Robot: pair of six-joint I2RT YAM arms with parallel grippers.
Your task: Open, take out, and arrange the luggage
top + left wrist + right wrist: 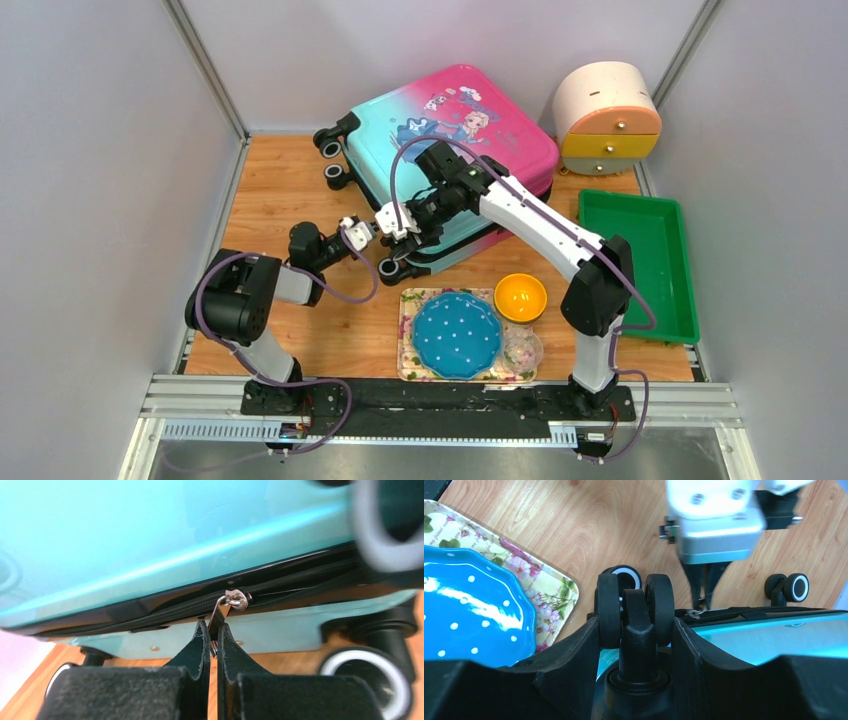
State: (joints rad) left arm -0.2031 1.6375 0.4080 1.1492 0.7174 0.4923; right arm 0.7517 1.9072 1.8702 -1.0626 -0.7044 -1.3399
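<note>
**Left end effector** (213,630): jaws pressed together on the small silver metal zipper pull (223,609), a pinch suited to dragging the slider along the black zipper track (300,582).

**Right end effector** (635,625): jaws partly closed around a black twin-wheel caster (635,605). Its pads lie against both outer faces, as far as can be judged, probably to anchor the case against the zip's pull.

Both act on the near edge of the luggage (455,125), a pink-to-turquoise hard-shell suitcase with a cartoon girl print. It lies flat and zipped at the far middle of the wooden table (280,190).

The left wrist view alone resolves the pinch on the pull. The right wrist view alone shows the caster grip. Only the top view shows the whole case.
</note>
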